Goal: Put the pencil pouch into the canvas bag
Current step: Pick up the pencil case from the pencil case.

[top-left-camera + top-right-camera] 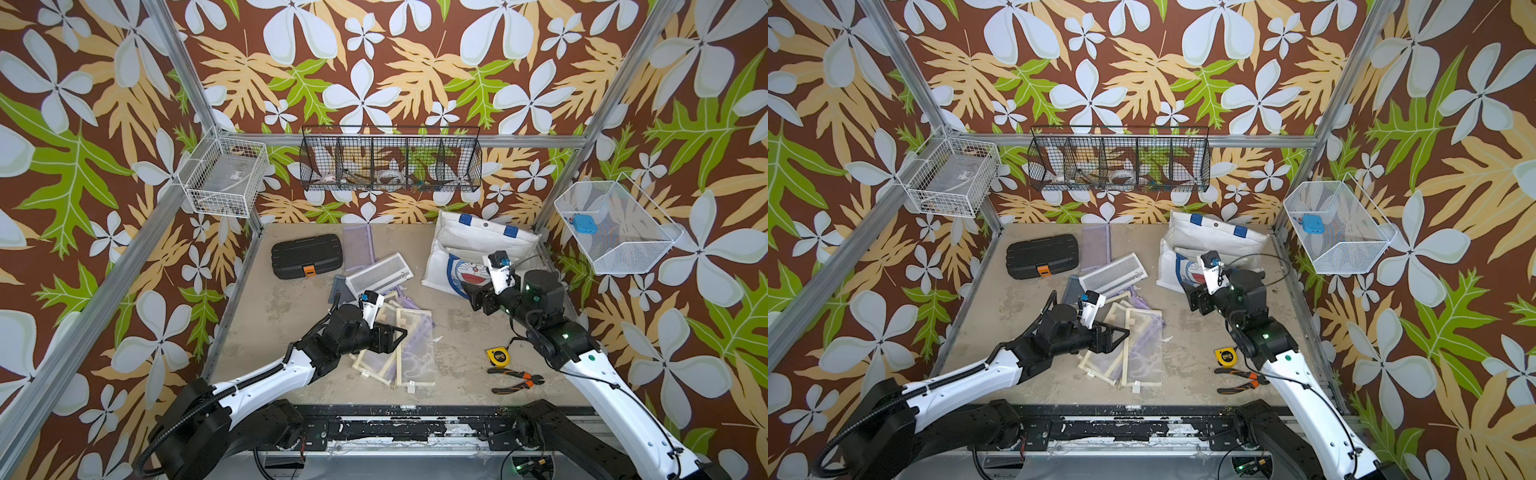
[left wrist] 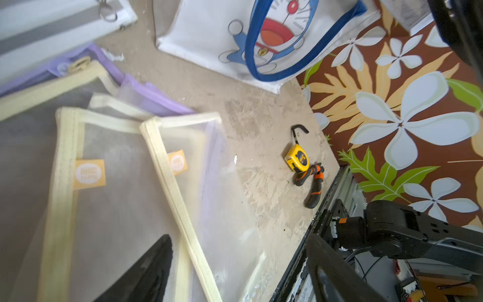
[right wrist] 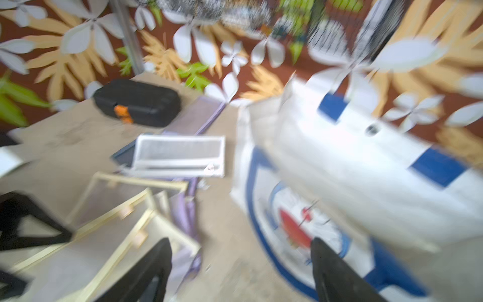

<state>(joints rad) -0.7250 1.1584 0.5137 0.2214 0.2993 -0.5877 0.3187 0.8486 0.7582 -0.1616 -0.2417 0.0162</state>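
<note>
The canvas bag (image 1: pixel 469 237) (image 1: pixel 1208 237) (image 2: pixel 209 34) (image 3: pixel 339 162), white with blue handles and a cartoon face, slumps at the back right of the table. Several mesh pencil pouches lie heaped mid-table: cream-trimmed ones (image 1: pixel 415 345) (image 1: pixel 1142 345) (image 2: pixel 125 196) (image 3: pixel 104 235), a white-and-grey one (image 1: pixel 380 274) (image 1: pixel 1113 274) (image 3: pixel 180 154) and purple ones. My left gripper (image 1: pixel 390 332) (image 1: pixel 1113 334) (image 2: pixel 239 274) hovers open just over the cream-trimmed pouches, holding nothing. My right gripper (image 1: pixel 482 301) (image 1: pixel 1200 301) (image 3: pixel 241 274) stands open and empty by the bag's front lower corner.
A black plastic case (image 1: pixel 307 255) (image 3: pixel 136 103) lies at the back left. A yellow tape measure (image 1: pixel 498 356) (image 2: pixel 296 158) and orange-handled pliers (image 1: pixel 517 380) (image 2: pixel 312 183) sit front right. Wire baskets hang on the back wall and both side walls.
</note>
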